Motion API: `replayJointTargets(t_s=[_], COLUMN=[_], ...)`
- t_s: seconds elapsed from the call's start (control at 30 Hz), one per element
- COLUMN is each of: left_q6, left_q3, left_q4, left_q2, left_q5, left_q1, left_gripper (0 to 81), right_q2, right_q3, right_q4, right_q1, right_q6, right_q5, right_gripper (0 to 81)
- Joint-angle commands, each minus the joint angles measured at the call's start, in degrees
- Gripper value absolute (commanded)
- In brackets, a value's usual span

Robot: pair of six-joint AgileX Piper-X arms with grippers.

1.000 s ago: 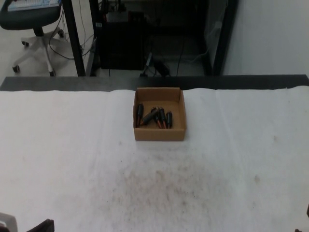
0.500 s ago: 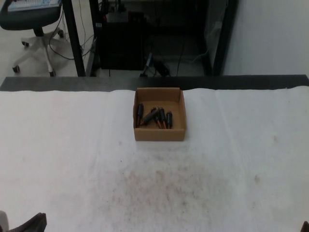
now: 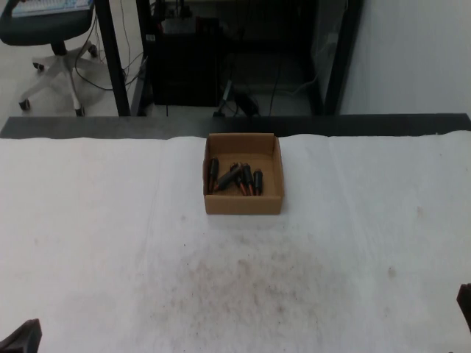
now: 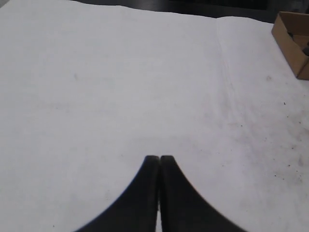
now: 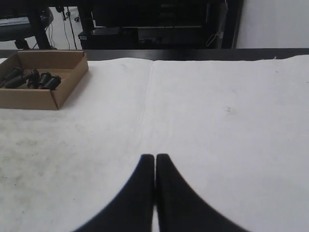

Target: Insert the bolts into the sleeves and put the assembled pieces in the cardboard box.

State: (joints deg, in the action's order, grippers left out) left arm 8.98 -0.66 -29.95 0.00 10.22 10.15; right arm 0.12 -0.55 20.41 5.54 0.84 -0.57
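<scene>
A white-covered bench (image 3: 110, 243) spreads across the scene, smudged with dark specks on its near middle. The cardboard box (image 3: 243, 204) sits toward the far edge, about centred and open at the top. The left gripper (image 4: 159, 159) hangs low over bare cloth, well apart from the box, its fingers pressed together on nothing. The right gripper (image 5: 155, 158) is likewise closed and empty. Inside the box lie the assembled pieces (image 3: 237, 178), perhaps five, dark with orange ends, clustered together.
</scene>
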Motion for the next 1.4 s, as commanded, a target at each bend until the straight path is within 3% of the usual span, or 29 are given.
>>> replayJointTargets(t_s=[0.0,0.43,0.63,0.87,1.37], left_q6=[0.50,0.50,0.50,0.50,0.50], left_q3=[0.66,0.66,0.66,0.66,0.66], left_q4=[0.58,0.58,0.58,0.58,0.58], left_q2=[0.00,0.00,0.00,0.00,0.00], left_q5=[-0.02,-0.02,-0.02,-0.02,-0.02], left_q1=[-0.68,-0.68,-0.68,-0.68,-0.68], left_gripper=[0.3,0.3,0.3,0.3,0.3], right_q2=[-0.11,-0.11,-0.11,-0.11,-0.11], right_q3=[0.55,0.55,0.55,0.55,0.55], right_q4=[-0.12,0.02,11.87,11.88,11.88], right_q1=[0.26,0.24,0.24,0.24,0.24], right_q6=[-0.43,-0.43,-0.43,-0.43,-0.43], right_q5=[-0.23,-0.23,-0.23,3.66,3.66], right_gripper=[0.8,0.8,0.8,0.8,0.8])
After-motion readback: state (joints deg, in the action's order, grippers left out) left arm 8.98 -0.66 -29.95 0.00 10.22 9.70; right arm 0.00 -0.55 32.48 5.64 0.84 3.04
